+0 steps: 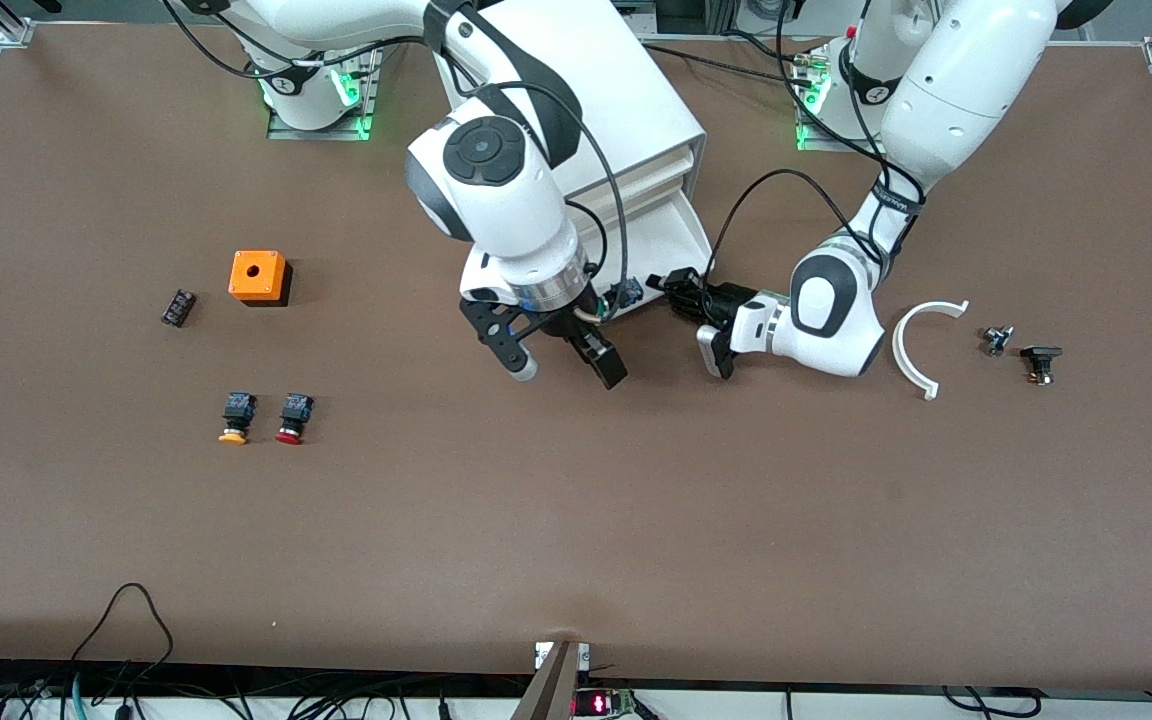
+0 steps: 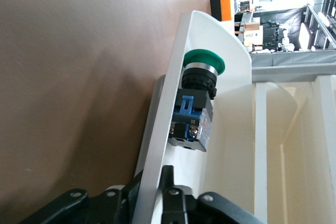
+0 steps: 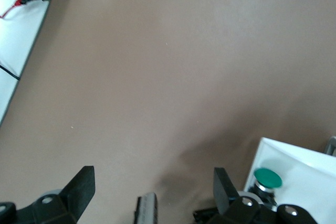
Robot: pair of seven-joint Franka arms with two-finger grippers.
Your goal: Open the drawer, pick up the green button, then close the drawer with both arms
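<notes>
The middle drawer [image 1: 671, 235] of the white cabinet [image 1: 626, 90] stands pulled out toward the front camera. The green-capped button [image 2: 197, 103] lies on its side inside, close to the drawer's front wall [image 2: 163, 129]. In the front view only its blue-and-black body [image 1: 628, 294] peeks out past the right arm's wrist. My left gripper [image 1: 681, 290] is shut on that front wall at the end toward the left arm, one finger [image 2: 168, 182] inside and one outside. My right gripper [image 1: 566, 368] hangs open over the table just in front of the drawer, holding nothing; the green cap [image 3: 268, 178] shows beside one finger [image 3: 226, 187].
Toward the right arm's end lie an orange box [image 1: 258, 276], a small black part [image 1: 178, 307], a yellow-orange-capped button [image 1: 236, 415] and a red-capped one [image 1: 293, 417]. Toward the left arm's end lie a white curved piece [image 1: 921, 345] and two small parts [image 1: 996, 340], [image 1: 1041, 362].
</notes>
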